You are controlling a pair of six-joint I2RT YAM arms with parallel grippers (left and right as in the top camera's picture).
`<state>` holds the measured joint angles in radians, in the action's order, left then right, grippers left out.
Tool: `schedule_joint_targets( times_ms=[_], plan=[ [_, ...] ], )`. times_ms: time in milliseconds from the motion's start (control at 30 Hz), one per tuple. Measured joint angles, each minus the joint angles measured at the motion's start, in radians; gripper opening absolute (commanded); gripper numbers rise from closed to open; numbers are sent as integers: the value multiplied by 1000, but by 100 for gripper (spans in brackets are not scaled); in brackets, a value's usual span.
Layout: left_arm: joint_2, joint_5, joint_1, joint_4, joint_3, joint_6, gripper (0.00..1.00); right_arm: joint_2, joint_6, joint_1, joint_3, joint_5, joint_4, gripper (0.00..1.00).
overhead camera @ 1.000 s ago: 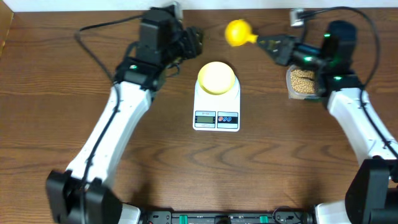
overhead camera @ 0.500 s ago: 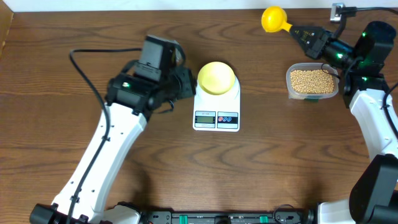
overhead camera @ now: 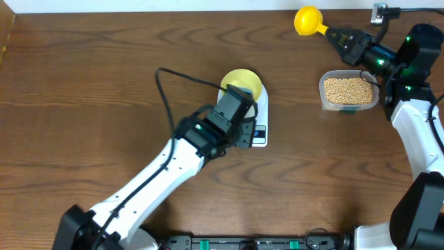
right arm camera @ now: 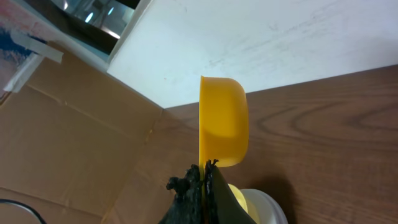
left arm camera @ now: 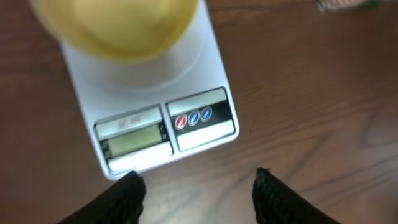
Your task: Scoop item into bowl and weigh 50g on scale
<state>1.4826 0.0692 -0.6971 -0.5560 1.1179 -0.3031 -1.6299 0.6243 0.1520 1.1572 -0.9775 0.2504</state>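
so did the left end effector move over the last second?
Yes. In the overhead view the left end effector went from beyond the far-left corner of the scale toward the robot and rightward, and is now over the scale's front edge.

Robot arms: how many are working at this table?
2. The left arm reaches over the scale, left gripper open. The right arm stands at the table's right side, right gripper holding the yellow scoop. No others visible.
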Motion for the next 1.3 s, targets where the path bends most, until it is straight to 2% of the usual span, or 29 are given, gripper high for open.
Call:
schedule_joint_targets(
  times_ms=[133, 333, 667, 833, 967, 1100, 1233, 1300],
  plan=[
    [73, -5, -13, 68, -7, 153, 61, 0, 0, 0, 0, -6, 0, 1],
    [122, -14, -13, 93, -12, 249, 61, 0, 0, 0, 0, -11, -3, 1],
    [122, -77, 3, 22, -12, 278, 61, 0, -1, 37, 0, 1, -34, 1],
    [122, -97, 47, 27, -12, 278, 61, 0, 7, 49, 2, 76, -209, 1],
    [122, -100, 49, 42, -12, 278, 61, 0, 7, 81, 2, 116, -277, 1],
    [122, -98, 49, 121, -12, 267, 61, 0, 3, 111, 2, 150, -276, 1],
    [122, -67, 49, 129, -12, 251, 60, 0, -23, 112, 2, 190, -266, 1],
    [122, -45, 48, 115, -12, 249, 55, 0, -43, 108, 2, 205, -264, 1]
  ],
)
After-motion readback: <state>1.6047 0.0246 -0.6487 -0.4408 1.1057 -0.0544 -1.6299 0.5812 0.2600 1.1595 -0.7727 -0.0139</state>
